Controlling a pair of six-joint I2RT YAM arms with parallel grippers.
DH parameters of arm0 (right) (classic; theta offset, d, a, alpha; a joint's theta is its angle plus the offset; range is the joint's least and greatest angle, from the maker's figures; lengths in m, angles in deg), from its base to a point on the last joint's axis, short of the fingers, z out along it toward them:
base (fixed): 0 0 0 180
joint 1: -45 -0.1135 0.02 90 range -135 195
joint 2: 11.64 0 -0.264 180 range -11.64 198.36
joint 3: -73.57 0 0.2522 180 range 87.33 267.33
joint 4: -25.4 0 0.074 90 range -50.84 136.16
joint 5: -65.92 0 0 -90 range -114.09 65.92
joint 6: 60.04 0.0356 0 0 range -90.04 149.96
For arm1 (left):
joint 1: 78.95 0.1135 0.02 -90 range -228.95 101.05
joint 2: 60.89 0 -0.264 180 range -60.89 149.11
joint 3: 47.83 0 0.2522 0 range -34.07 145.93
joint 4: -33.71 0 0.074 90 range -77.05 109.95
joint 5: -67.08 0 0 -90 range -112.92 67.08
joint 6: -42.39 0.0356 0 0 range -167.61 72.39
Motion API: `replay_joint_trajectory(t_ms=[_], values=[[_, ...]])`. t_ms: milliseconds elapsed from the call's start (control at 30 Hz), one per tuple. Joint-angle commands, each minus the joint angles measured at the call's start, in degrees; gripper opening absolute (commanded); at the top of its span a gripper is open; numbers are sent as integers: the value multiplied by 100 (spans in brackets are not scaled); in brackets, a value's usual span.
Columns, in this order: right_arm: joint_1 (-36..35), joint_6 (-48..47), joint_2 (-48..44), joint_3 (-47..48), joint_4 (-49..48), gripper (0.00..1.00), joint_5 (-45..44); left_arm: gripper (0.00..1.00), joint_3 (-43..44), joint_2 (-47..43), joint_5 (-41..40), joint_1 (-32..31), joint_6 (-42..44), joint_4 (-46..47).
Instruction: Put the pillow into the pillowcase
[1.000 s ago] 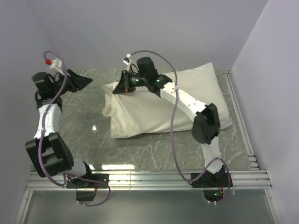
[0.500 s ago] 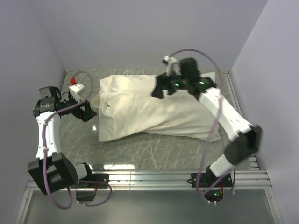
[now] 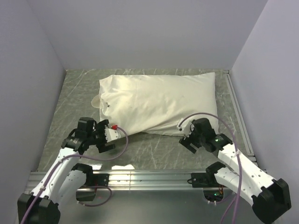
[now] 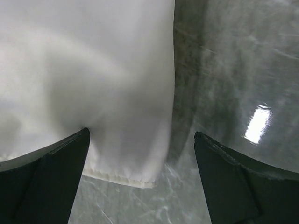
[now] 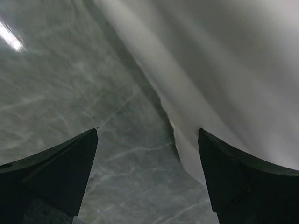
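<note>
The cream pillowcase (image 3: 159,105) lies plump across the back middle of the grey marbled table (image 3: 154,149), with a small flap at its left end. The pillow is hidden from view. My left gripper (image 3: 106,136) is open, low over the table, just short of the pillowcase's near left corner. In the left wrist view the stitched hem of the pillowcase (image 4: 93,70) lies between the spread fingers of that gripper (image 4: 141,133), untouched. My right gripper (image 3: 186,140) is open near the front right edge. The right wrist view has the pillowcase (image 5: 224,56) by the right finger of the gripper (image 5: 147,130).
Lavender walls close the table in on the left, back and right. A metal rail (image 3: 149,176) runs along the near edge, and another (image 3: 238,112) along the right side. Purple cables loop from both arms over the front of the table.
Both arms have drawn back from the pillowcase to the near side of the table and lowered. The right gripper has opened. The pillowcase now lies alone, settled and filled out.
</note>
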Motion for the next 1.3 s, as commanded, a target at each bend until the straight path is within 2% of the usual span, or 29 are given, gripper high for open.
replay_joint_trajectory(t_ms=[0, 100, 133, 200, 233, 267, 300, 333, 367, 400, 433, 467, 533, 800, 1033, 1133, 1167, 1200, 1233, 1267], values=[[-182, -659, 80, -283, -828, 95, -849, 99, -332, 76, -965, -502, -307, 1710], [-428, -712, 632, -529, -1188, 96, -1157, 99, -588, 366, -1510, -1056, -543, 2510], [-499, -738, 756, -704, -1476, 96, -1410, 99, -684, 584, -1972, -1336, -640, 2792], [-604, -808, 985, -889, -1890, 96, -1728, 97, -702, 831, -2309, -1505, -842, 3206], [-666, -826, 1229, -942, -2284, 94, -2060, 92, -676, 1076, -2415, -1540, -896, 3434], [-666, -765, 1362, -978, -2470, 90, -2194, 78, -554, 1200, -2625, -1549, -974, 3480], [-666, -730, 1486, -969, -2629, 85, -2352, 69, -466, 1315, -2688, -1549, -1202, 3480], [-658, -686, 1669, -952, -2909, 70, -2501, 58, -343, 1499, -2758, -1532, -1299, 3472], [-640, -677, 1697, -899, -3016, 58, -2720, 36, -150, 1535, -2785, -1540, -1405, 3385], [-614, -703, 1628, -873, -3078, 43, -2818, 28, -70, 1527, -2786, -1506, -1536, 3332], [-596, -773, 1540, -820, -3157, 11, -2880, 22, 61, 1405, -2786, -1488, -1581, 3261], [-570, -817, 1426, -785, -3158, 0, -2976, 11, 115, 1299, -2681, -1470, -1590, 3130], [-535, -940, 1066, -540, -2940, 0, -3012, 0, 307, 1001, -2636, -1444, -1678, 3041], [-341, -1028, -384, 901, -1884, 0, -2652, 0, 1924, 762, -2215, -838, -2617, 2198], [-130, -967, -763, 2911, -1533, 0, -2845, 0, 3680, 710, -2162, -688, -3137, 1812], [-121, -958, -833, 3476, -1226, 0, -2881, 0, 4139, 735, -2127, -688, -3322, 1461], [-121, -897, -816, 3652, -694, 0, -2620, 0, 4236, 744, -2022, -688, -3374, 1372], [-121, -862, -790, 3654, -688, 0, -2260, 0, 4237, 745, -1960, -688, -3383, 1328], [-121, -792, -737, 3758, 356, 7, -1891, 0, 4176, 736, -1951, -688, -3392, 1336], [-130, -695, -676, 3742, 923, 19, -939, 0, 4106, 736, -1898, -688, -3401, 1388]])
